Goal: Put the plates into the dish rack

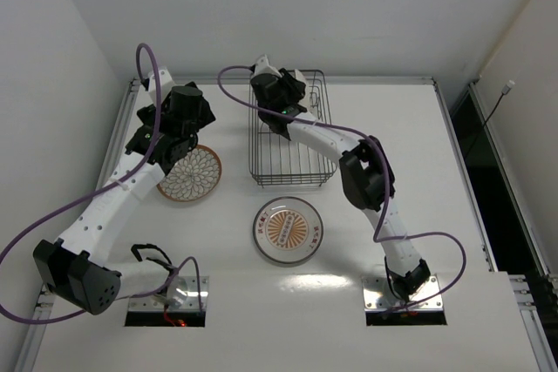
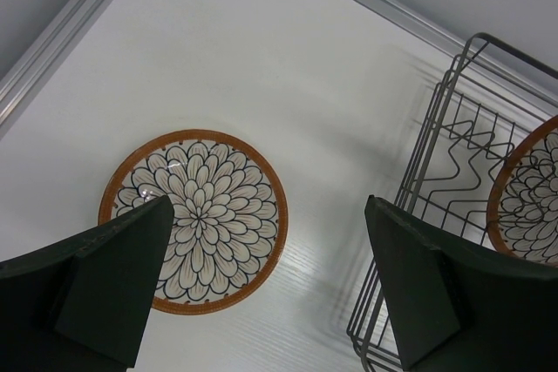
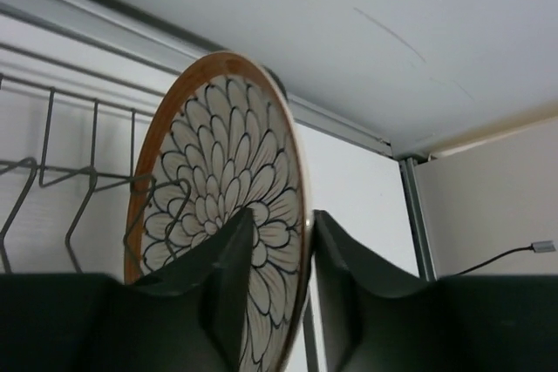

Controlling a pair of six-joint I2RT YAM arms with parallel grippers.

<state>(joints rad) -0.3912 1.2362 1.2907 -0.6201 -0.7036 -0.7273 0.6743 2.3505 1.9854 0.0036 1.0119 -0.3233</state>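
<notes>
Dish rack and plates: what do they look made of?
Dish rack: thin dark wire, probably coated metal; bent rods, dull sheen. Floral plate on the table and second floral plate in the right hand: likely glazed ceramic; smooth painted pattern, brown rim. Orange-centred plate: seemingly the same, too small to be sure.

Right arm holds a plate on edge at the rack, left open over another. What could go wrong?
1. The right gripper pinches the upright plate at its edge; released before it sits between the dividers, it could tip.
2. The second plate lies flat under the open left gripper; a poor rim grab may shove it into the rack nearby.
</notes>
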